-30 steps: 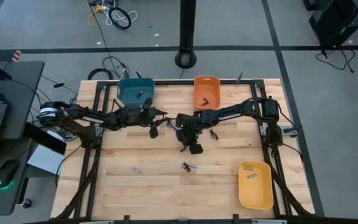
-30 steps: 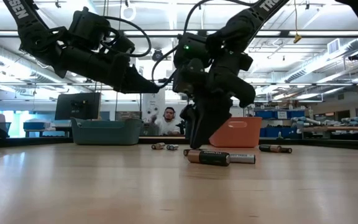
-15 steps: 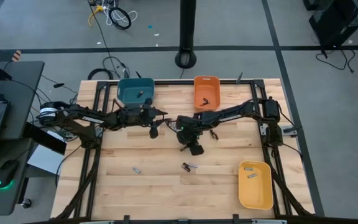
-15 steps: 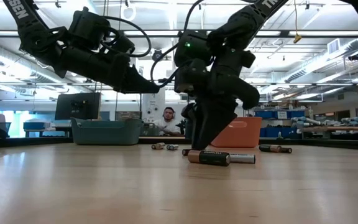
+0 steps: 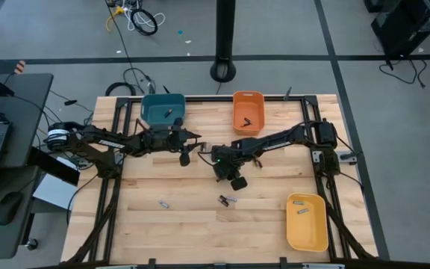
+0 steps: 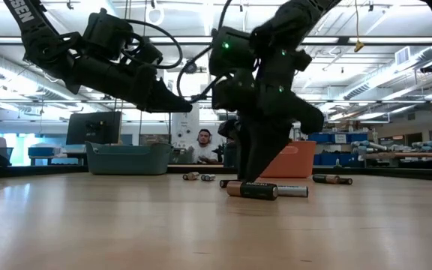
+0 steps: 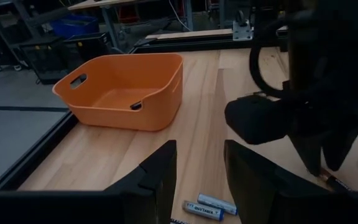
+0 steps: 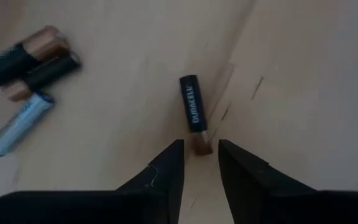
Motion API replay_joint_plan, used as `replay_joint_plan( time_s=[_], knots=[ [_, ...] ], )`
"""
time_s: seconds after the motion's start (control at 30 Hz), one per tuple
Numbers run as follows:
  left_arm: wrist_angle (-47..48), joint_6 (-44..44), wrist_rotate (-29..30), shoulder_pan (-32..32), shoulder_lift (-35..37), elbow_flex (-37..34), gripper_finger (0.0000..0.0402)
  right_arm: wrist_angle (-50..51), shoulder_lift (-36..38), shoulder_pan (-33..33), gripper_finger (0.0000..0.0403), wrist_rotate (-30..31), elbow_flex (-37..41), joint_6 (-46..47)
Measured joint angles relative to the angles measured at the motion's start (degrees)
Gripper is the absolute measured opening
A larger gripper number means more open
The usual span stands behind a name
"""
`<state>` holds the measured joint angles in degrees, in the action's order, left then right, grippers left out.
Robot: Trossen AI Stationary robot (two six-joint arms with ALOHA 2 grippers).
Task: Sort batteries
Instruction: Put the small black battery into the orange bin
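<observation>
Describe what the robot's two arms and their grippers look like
Both arms are dark, jointed and slim, with black cables looped along them. The left gripper and right gripper each end in two flat black tapering fingers. The right arm shows a small green light; white lettering marks the links.

Both robot arms are black and chunky, with round joints and black cables looping along them. White letters mark the left arm [image 6: 66, 52]. A small green light glows on the right arm [image 6: 276, 67]

Between my dark fingers [image 8: 166, 171] lies a black, copper-tipped battery [image 8: 192, 112], well to the right of a pale blue one [image 8: 17, 124], on blond wood [image 8: 123, 81].
</observation>
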<state>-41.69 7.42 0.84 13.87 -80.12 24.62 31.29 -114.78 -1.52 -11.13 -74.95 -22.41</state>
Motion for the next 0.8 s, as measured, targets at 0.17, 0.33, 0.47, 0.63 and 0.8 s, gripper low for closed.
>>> replay_joint_plan(
  time_s=[0.17, 0.33, 0.47, 0.63, 0.8],
  knots=[
    [-0.3, 0.0, 0.0, 0.0, 0.0, 0.0, 0.0142, 2.5, 0.0, 1.0, 0.0111, 2.0, -3.0, -0.9],
    [-0.5, 0.0, 0.0, 0.0, 0.0, 0.0, 0.0142, 8.7, 0.0, 1.6, 0.011, 4.3, -7.7, -1.7],
    [-0.4, 0.0, 0.0, 0.0, 0.0, 0.0, 0.0142, 13.3, -0.5, 1.6, 0.0109, 4.9, -11.9, -1.8],
    [0.0, 0.0, 0.0, 0.0, 0.0, 0.1, 0.0142, 16.3, -3.7, 2.5, 0.0105, 4.9, -14.8, -1.8],
    [1.3, 0.1, 0.7, 0.0, 0.0, 0.0, 0.0142, 20.9, -9.2, 3.5, 0.0107, 4.8, -20.1, -1.7]
  ],
)
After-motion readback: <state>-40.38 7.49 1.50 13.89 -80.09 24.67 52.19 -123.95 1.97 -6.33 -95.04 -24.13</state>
